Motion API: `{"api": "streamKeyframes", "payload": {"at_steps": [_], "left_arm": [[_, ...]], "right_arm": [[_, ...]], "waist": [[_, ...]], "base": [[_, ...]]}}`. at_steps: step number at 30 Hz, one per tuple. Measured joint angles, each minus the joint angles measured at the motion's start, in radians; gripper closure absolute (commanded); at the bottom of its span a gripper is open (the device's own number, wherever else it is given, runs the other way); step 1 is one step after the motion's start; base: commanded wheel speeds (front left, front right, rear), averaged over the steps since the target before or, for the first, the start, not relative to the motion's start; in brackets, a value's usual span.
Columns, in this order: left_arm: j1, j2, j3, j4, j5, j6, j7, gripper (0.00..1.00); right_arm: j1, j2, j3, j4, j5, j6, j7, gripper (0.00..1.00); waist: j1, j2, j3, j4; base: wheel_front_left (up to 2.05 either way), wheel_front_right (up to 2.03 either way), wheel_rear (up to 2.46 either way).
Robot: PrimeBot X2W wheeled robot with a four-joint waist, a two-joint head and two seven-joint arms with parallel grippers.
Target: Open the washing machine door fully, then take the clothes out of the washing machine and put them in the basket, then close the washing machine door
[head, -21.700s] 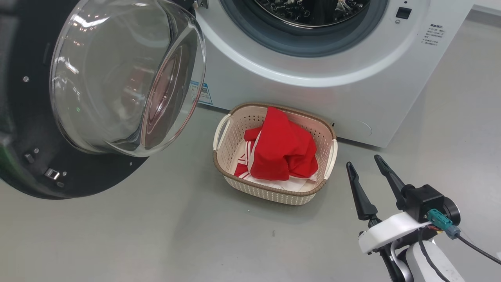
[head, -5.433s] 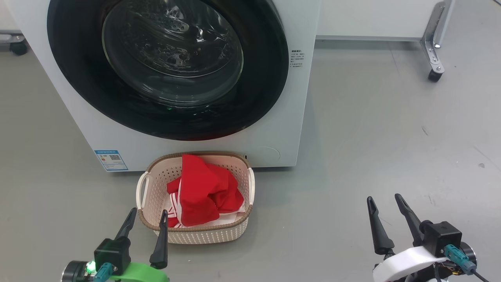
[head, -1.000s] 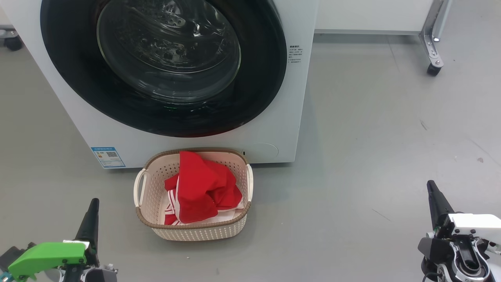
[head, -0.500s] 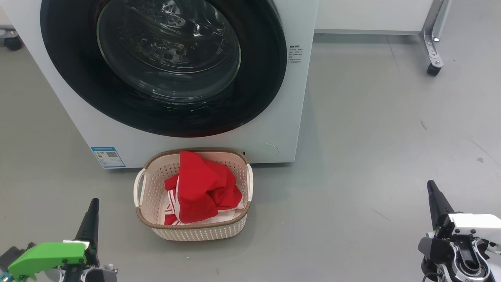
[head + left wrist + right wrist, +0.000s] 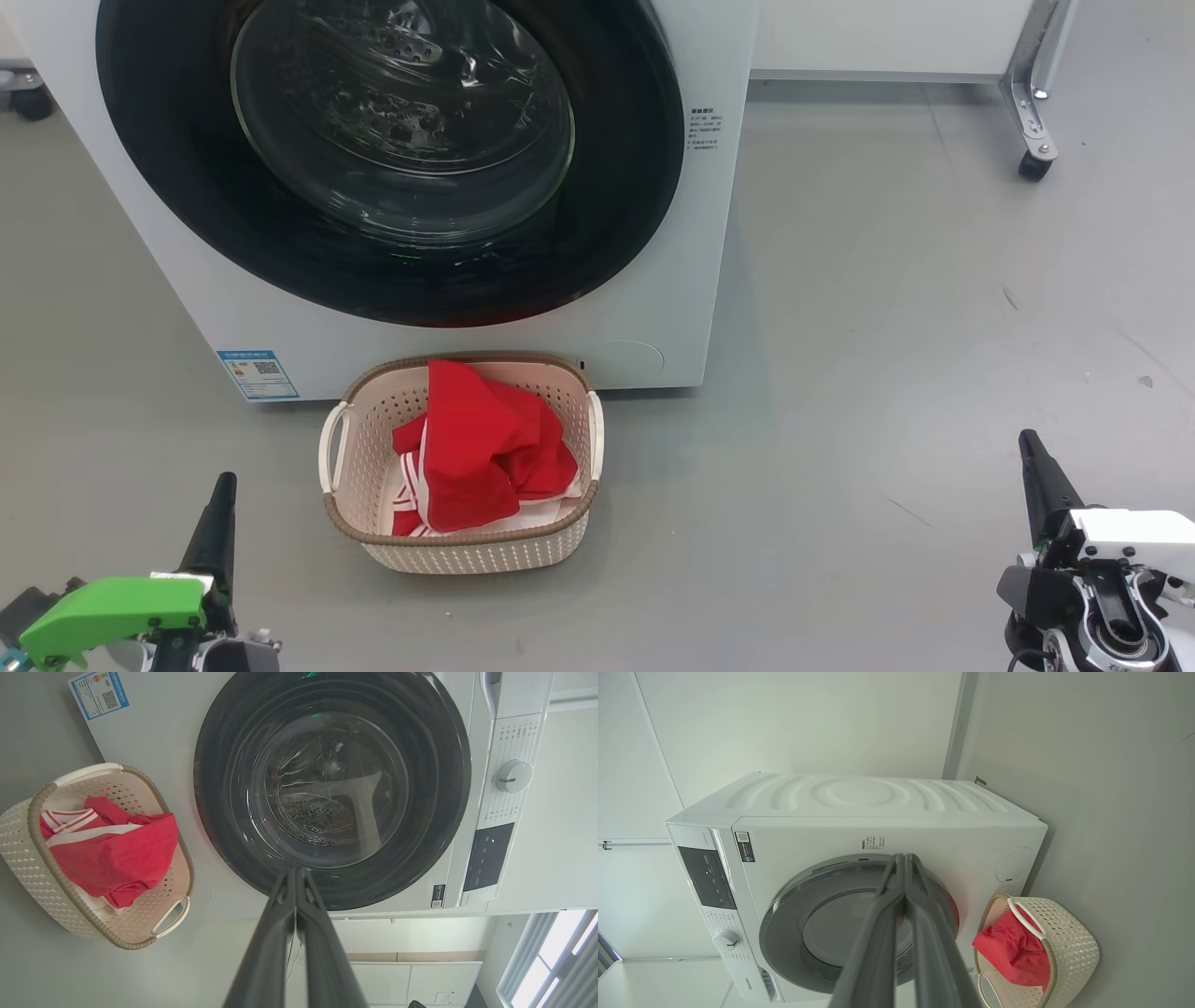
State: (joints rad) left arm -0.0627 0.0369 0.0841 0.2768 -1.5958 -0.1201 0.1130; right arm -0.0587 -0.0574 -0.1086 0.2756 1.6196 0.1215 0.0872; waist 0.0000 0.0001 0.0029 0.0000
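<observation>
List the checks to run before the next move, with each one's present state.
1. washing machine door lying flat against the washing machine: ok.
2. Door latched: cannot tell.
3. clothes inside the basket, nothing draped over its rim: ok.
4. No red fabric visible through the door glass: ok.
5. left gripper shut, holding nothing: ok.
6. right gripper shut, holding nothing, both grippers apart from door and basket: ok.

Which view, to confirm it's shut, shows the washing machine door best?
The left wrist view: the washing machine door appears head-on, nearly whole and shut. The head view crops its top; the right wrist view shows it obliquely, partly behind the right gripper.
</observation>
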Motion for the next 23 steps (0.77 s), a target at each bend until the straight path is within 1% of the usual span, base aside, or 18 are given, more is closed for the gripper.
{"api": "streamKeyframes", "payload": {"at_steps": [23], "left_arm": [[0.0, 0.0, 0.0, -0.001, 0.0, 0.0, 0.0, 1.0]], "right_arm": [[0.0, 0.0, -0.002, 0.0, 0.0, 0.0, 0.0, 1.0]], "waist": [[0.0, 0.0, 0.0, 0.0]], "base": [[0.0, 0.0, 0.0]]}}
